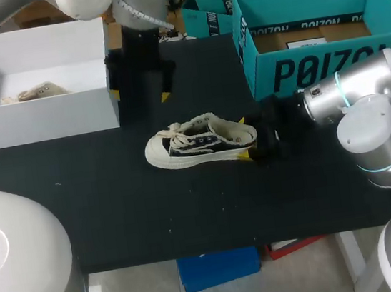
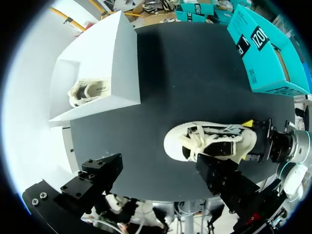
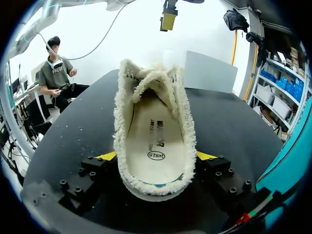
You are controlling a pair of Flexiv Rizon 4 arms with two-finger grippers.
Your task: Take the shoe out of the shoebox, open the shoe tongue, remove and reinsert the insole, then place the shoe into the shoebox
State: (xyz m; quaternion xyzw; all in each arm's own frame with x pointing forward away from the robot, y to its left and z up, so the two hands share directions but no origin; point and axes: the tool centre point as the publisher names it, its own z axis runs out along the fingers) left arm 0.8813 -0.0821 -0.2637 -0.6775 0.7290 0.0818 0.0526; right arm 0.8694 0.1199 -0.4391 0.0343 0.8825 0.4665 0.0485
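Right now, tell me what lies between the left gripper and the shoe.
Nothing: the head view shows only bare black table between the left gripper and the shoe.

Right pincer (image 1: 243,138) clamps shoe (image 1: 188,147); left pincer (image 1: 140,94) spread.

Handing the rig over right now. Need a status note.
Left pincer: open, empty, above the table beside the white box.
Right pincer: shut on the heel of the shoe.
Shoe: upright on the table, insole inside.
Done: shoe taken out.
Left, seemingly: open tongue, pull and reinsert insole, box the shoe.
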